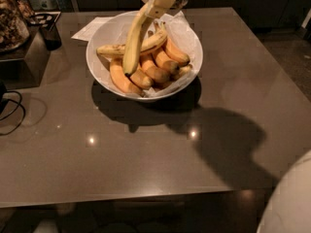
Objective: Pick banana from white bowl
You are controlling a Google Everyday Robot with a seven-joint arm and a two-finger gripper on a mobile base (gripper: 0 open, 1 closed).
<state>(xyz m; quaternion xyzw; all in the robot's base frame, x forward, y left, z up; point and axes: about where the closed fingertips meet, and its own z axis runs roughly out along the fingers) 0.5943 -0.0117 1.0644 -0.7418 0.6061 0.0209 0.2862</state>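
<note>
The white bowl [104, 76] stands on the far part of a dark table and holds several bananas on crinkled white paper. My gripper [158, 4] is above the bowl's far rim, shut on the top end of the long greenish-yellow banana [133, 42]. That banana hangs down and to the left, with its dark lower tip over the other fruit. A long speckled yellow banana [119, 48] lies across the bowl behind it. Shorter orange-yellow bananas [155, 69] lie under and to the right.
The dark glossy table [146, 149] stretches toward me with light reflections. A white paper sheet [90, 29] lies behind the bowl. A dark cup [50, 33] and a box with snacks [12, 21] stand at far left. A black cable [12, 108] lies at left. A white rounded robot part [291, 203] is at bottom right.
</note>
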